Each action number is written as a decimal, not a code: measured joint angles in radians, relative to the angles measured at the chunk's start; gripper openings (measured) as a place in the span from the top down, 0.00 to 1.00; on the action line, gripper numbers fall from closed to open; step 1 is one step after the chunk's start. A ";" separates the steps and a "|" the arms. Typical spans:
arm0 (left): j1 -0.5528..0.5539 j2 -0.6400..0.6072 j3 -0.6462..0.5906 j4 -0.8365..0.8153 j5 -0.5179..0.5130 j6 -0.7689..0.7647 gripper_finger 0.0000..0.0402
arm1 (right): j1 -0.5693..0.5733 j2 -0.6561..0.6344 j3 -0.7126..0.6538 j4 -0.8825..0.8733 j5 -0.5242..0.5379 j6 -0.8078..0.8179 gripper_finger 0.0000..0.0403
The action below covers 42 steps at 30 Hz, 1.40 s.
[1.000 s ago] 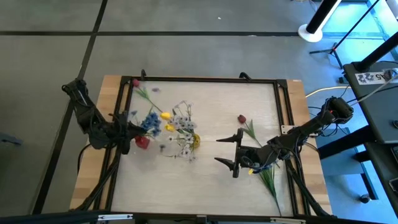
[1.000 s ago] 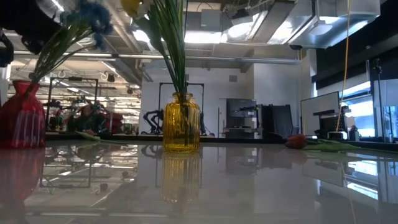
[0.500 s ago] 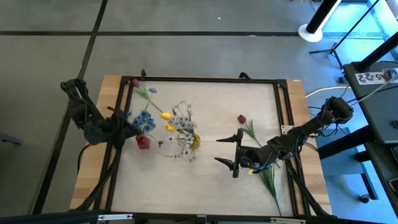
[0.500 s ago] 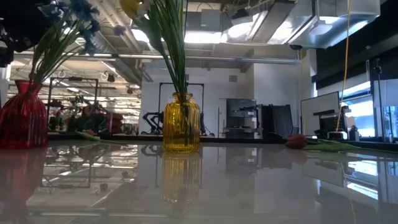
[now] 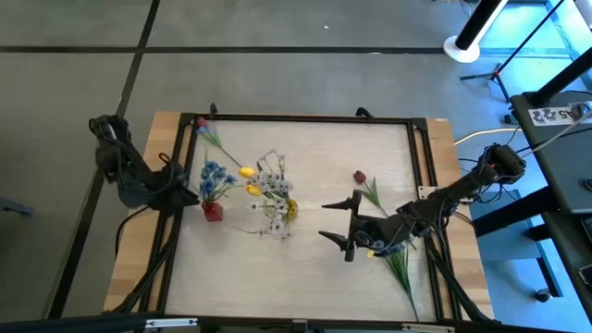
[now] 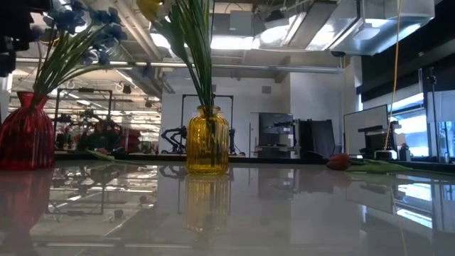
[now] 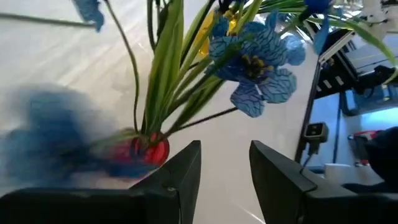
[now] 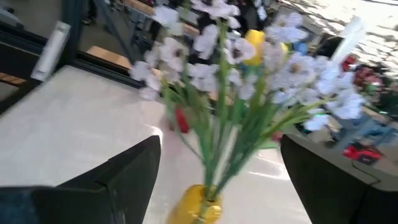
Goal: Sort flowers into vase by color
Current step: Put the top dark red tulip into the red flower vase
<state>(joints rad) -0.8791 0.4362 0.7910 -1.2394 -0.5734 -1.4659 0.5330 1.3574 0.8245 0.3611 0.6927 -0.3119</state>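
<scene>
From above, the left hand (image 5: 181,191) sits just beside the red vase (image 5: 213,211), fingers parted and empty; blue flowers (image 5: 215,176) stand in it. The right hand (image 5: 344,227) waits wide open mid-bench (image 5: 314,268).

At bench level, a yellow vase (image 6: 207,141) holds stems.

Judging by this, a drop-off looks finished; next comes fetching the red bud (image 5: 359,176) lying loose.
</scene>
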 joint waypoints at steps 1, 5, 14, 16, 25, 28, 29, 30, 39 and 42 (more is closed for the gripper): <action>0.000 0.000 0.010 -0.010 0.005 -0.010 0.67 | -0.006 -0.002 0.006 -0.009 0.013 -0.008 0.18; 0.000 0.001 0.039 -0.034 0.061 -0.059 0.67 | -0.019 -0.014 0.045 -0.073 0.031 -0.010 0.18; 0.000 0.002 0.046 -0.130 0.129 -0.214 0.67 | -0.018 -0.014 0.079 -0.160 0.052 -0.006 0.18; 0.000 0.002 0.046 -0.172 0.126 -0.239 0.67 | -0.018 -0.014 0.079 -0.172 0.058 0.006 0.18; 0.000 0.002 0.021 -0.243 0.361 -0.439 0.68 | -0.018 -0.014 0.079 -0.202 0.059 0.019 0.18; 0.000 0.002 0.021 -0.243 0.395 -0.469 0.70 | -0.018 -0.014 0.079 -0.209 0.063 0.019 0.18; 0.000 0.002 0.021 -0.243 0.402 -0.470 0.71 | -0.018 -0.014 0.079 -0.209 0.067 0.019 0.18; 0.000 0.002 0.021 -0.246 0.409 -0.470 0.71 | -0.018 -0.014 0.079 -0.208 0.067 0.019 0.18; 0.000 -0.007 0.079 -0.332 0.300 -0.399 0.81 | -0.018 -0.014 0.079 -0.194 0.068 0.012 0.18; 0.000 -0.009 0.120 -0.333 0.140 -0.346 0.85 | -0.018 -0.014 0.079 -0.177 0.080 -0.013 0.18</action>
<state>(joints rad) -0.8791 0.4276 0.9109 -1.5723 -0.4336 -1.8122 0.5148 1.3434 0.9035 0.1840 0.7723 -0.3248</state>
